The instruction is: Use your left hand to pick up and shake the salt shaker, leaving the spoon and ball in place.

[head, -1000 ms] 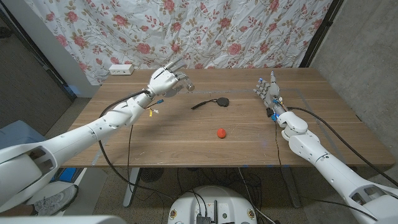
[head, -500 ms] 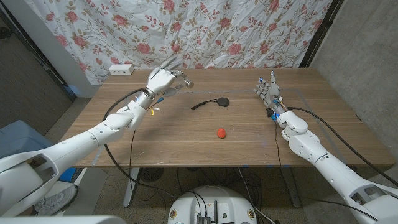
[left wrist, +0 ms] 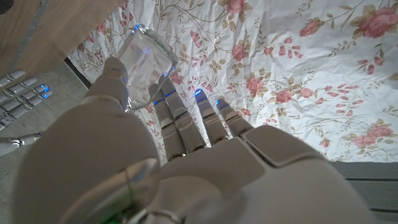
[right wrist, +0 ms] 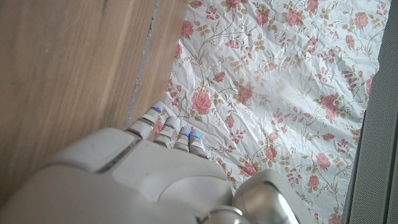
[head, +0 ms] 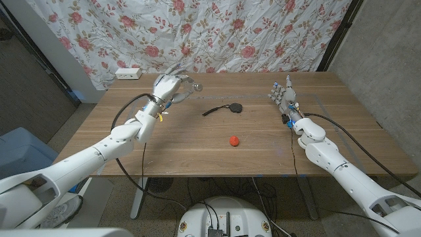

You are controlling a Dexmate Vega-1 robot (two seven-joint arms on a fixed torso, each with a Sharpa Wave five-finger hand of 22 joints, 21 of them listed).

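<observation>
A: Table (head: 177, 141), spoon (head: 223, 108), ball (head: 233, 140): risk?
B: Slip likely; the glass salt shaker (head: 191, 84) looks lightly held, and could drop onto the spoon.
A: Left hand (head: 168, 85)?
B: Raised over the far left of the table, fingers (left wrist: 180, 118) and thumb pinching the shaker.
A: Right hand (head: 283, 94)?
B: Near the right edge, fingers straight, together, holding nothing.

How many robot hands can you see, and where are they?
2. The left robot hand is over the table's far left part, holding the salt shaker. The right robot hand is at the table's far right side, holding nothing.
</observation>
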